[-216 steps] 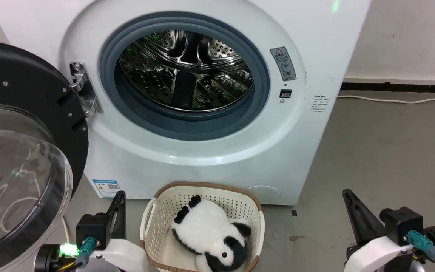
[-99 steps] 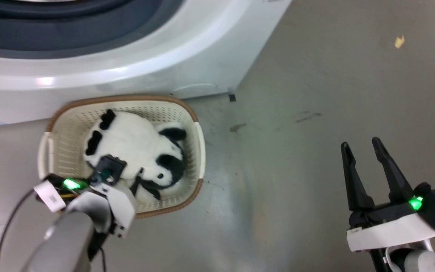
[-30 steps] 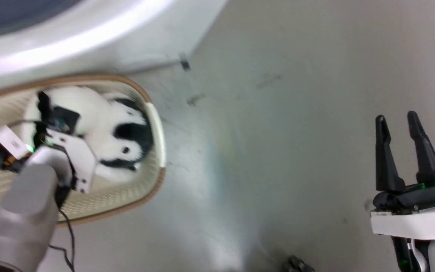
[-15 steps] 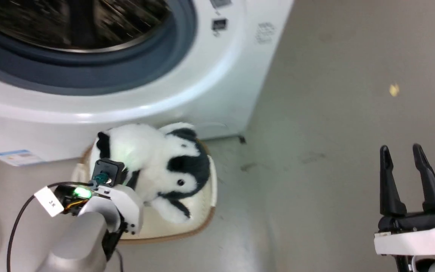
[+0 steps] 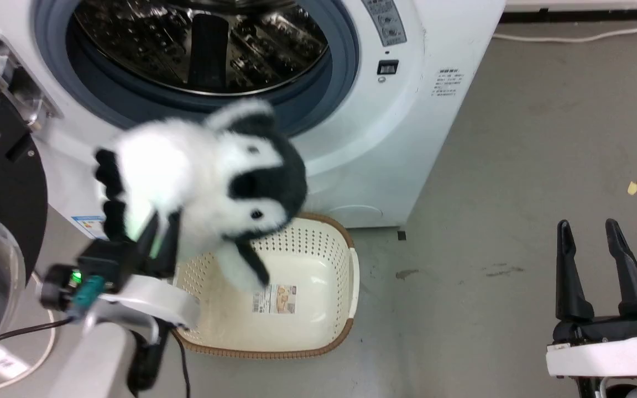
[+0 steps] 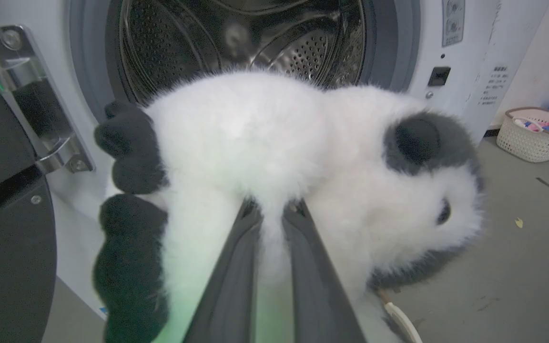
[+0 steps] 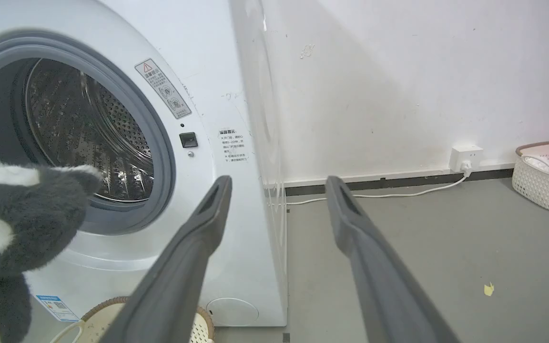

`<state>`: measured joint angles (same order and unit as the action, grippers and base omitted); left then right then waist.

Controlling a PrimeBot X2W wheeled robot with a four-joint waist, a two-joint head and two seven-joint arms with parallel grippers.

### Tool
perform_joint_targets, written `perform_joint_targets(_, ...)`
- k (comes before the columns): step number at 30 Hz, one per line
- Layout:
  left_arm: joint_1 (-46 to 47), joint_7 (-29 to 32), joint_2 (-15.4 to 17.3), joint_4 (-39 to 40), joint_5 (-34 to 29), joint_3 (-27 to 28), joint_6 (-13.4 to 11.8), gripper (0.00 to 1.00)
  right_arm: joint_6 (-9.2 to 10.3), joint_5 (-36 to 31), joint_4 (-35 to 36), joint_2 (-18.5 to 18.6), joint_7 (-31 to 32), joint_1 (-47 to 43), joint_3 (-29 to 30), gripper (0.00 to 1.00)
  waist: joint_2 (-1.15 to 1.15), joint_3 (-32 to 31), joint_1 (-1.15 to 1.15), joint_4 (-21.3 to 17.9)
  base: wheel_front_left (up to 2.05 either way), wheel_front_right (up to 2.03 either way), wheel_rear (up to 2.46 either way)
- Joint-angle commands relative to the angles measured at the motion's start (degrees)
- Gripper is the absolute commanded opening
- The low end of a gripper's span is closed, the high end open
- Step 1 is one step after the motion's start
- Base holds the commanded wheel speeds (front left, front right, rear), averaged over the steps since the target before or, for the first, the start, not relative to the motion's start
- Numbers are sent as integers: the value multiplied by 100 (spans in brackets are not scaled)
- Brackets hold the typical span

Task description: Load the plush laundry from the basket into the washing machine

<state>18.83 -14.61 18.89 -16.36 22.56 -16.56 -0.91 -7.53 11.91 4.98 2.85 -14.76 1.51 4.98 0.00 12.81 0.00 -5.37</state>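
**Head view.** My left claw [image 5: 162,225] is clamped on the plush laundry [image 5: 202,171], a fluffy black-and-white panda. The panda hangs in the air just in front of the washing machine [image 5: 407,110], level with the lower edge of its grey door gasket [image 5: 346,50] and not yet inside. The basket [image 5: 351,271] stands on the floor at the foot of the washing machine, its floor label showing. My right claw [image 5: 586,229] sits well off the washing machine's right side, fingers spread, holding nothing.

**Left wrist view.** The fingers pinch a fold of white fur. The panda lies crosswise to them, with its black paws toward the washing machine's hinge side and its head toward the latch side. The steel drum [image 6: 255,43] opens directly beyond the panda, along the finger line. I judge that the coming move is a forward push by the left arm, which is the nearer one. The opening looks wider than the panda's long axis.

**Right wrist view.** The jaws stand wide apart. The panda's dark head shows before the gasket's lower rim.
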Motion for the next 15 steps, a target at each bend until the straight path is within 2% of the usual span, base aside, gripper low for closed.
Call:
perform_joint_targets(1,-74,-38,-27,276,-99,201,-42,0,4,11,23,3,-24,-14,-24,100,0,106,0,-41,0,0,0)
perform_joint_targets(4,-165,-39,-49,785,-218,629,-32,0,4,44,62,3,-24,105,-104,100,0,328,0,-147,0,0,0)
perform_joint_targets(9,33,-39,44,1336,-393,1058,183,0,4,121,131,3,-24,328,-232,100,0,859,0,-378,0,0,0)
perform_joint_targets(12,365,-39,225,1371,-446,1162,345,0,4,209,174,3,-24,459,-308,100,0,1239,0,-549,0,0,0)
perform_joint_targets(15,836,77,540,1284,-583,1114,485,0,4,327,233,3,-24,590,-415,100,0,1602,0,-781,0,0,0)
